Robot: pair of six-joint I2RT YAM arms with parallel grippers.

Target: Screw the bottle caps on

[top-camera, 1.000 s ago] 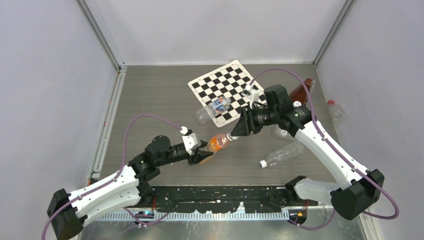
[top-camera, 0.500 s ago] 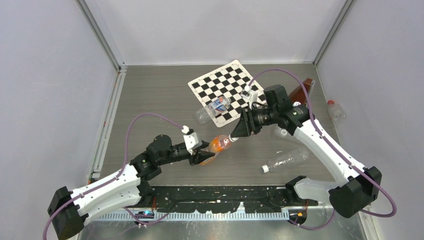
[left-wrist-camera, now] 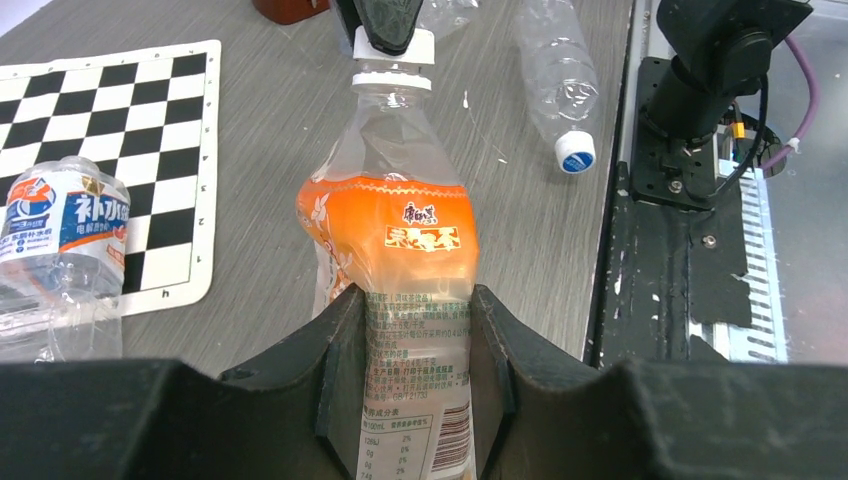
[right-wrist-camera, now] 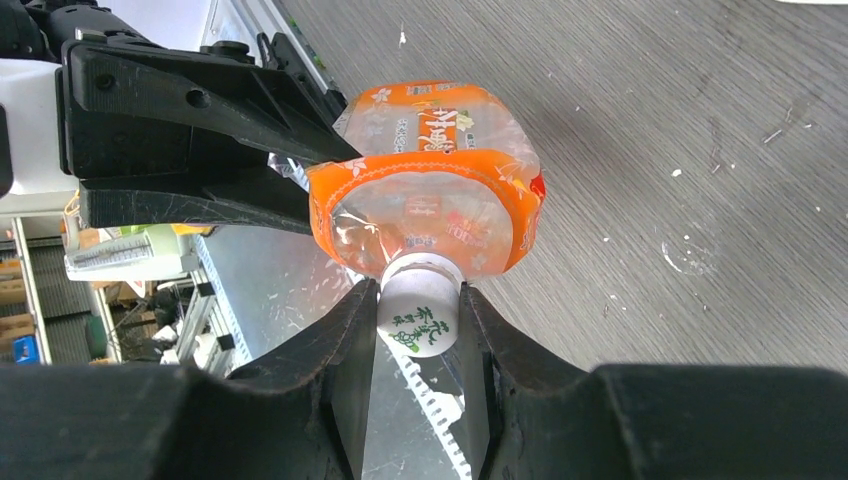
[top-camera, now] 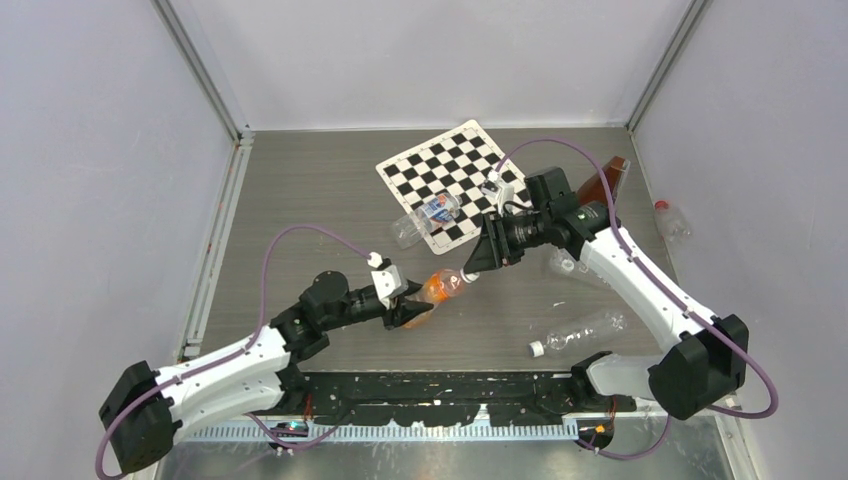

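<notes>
Top external, left hand (top-camera: pixel 411 309) gripping bottle (top-camera: pixel 438 287), right hand (top-camera: pixel 472 269) level, pinching cap (right-wrist-camera: pixel 420 315)

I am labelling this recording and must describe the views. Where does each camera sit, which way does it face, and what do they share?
Top external: above and behind the bases, looking down at the table; left arm and right arm show.
Left wrist: on the left gripper, facing the right gripper; its fingers clamp the orange bottle.
Right wrist: on the right gripper, facing the left gripper; its fingers pinch the white cap.
Shared: that bottle.
</notes>
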